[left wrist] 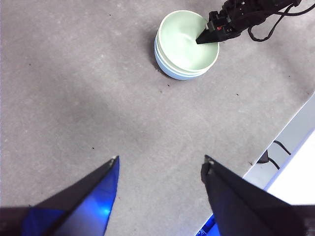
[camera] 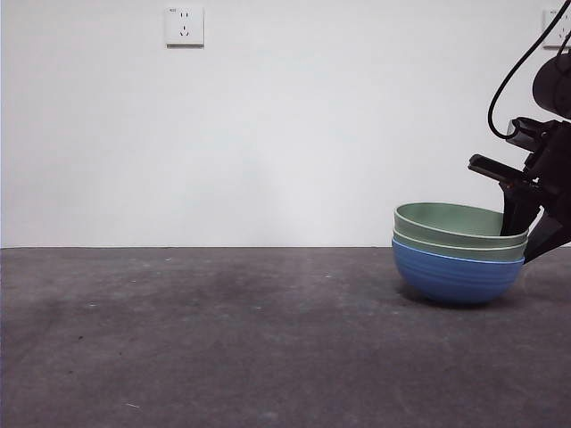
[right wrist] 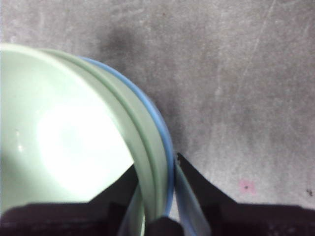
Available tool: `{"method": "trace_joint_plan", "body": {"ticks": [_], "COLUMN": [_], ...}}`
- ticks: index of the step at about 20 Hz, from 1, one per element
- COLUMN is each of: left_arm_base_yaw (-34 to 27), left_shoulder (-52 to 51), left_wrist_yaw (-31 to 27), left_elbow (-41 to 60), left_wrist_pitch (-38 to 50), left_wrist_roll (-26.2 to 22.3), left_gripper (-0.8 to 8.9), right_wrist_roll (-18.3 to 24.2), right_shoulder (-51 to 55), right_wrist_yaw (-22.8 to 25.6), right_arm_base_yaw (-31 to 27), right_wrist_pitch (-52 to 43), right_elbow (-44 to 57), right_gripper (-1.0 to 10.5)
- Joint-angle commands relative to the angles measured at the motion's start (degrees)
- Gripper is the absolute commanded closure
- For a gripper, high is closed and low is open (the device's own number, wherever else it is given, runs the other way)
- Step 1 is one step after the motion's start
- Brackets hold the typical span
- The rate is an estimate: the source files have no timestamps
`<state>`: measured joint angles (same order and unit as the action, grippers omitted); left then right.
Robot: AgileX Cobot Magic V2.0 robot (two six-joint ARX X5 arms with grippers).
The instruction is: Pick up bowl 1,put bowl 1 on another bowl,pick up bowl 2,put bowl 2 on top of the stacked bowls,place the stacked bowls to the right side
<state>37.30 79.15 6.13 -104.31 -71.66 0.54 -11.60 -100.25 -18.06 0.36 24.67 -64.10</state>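
Right tool point(right wrist: 156, 196): clenched on rim of the stacked bowls point(camera: 459, 254), one black jaw inside the top bowl, the other outside against the blue wall. In front view it enters from right edge, dark, w/ a black cable looping up to upper right corner.

Stack: two pale green bowls nested in the blue bowl point(camera: 455, 276), all round, smooth matte, plastic-looking; faint horiz. ribs on blue side. Sits at lower right of front view, tilted slightly, rims higher on the left. In left wrist view the stack point(left wrist: 187, 44) is seen from above, green interior glossy under light.

Left tool point(left wrist: 160, 164): jaws apart, holding nothing, hanging above bare bench, well apart from stack.

Bench point(camera: 223, 339): dark grey, rough, mottled w/ small specks.

White wall behind; white socket plate point(camera: 184, 27) at upper left, small mark on it unreadable. No other writing legible.
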Motion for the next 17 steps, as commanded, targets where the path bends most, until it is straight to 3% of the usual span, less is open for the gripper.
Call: {"method": "trace_joint_plan", "body": {"ticks": [1, 10, 14, 17], "left_arm_base_yaw": [0.17, 0.17, 0.17, 0.17], "left_shoulder": [0.04, 0.04, 0.04, 0.04], "left_wrist_yaw": [0.07, 0.04, 0.0, 0.02], "left_elbow": [-0.04, -0.02, -0.02, -0.02], "left_wrist_pitch": [0.24, 0.55, 0.83, 1.33], "left_wrist_roll": [-0.37, -0.39, -0.59, -0.59], "left_gripper": [5.31, 5.31, 5.31, 5.3], "right_wrist_roll": [0.79, 1.18, 1.2, 1.18], "right_shoulder": [-1.97, -0.59, 3.19, 6.95], "right_wrist_yaw": [0.33, -0.07, -0.13, -0.13], "right_arm_base_yaw": [0.44, 0.46, 0.46, 0.44], "right_wrist_pitch": [1.31, 1.33, 1.05, 1.57], "right_elbow": [0.92, 0.92, 0.92, 0.92], "right_gripper": [7.5, 7.4, 5.8, 5.6]}}
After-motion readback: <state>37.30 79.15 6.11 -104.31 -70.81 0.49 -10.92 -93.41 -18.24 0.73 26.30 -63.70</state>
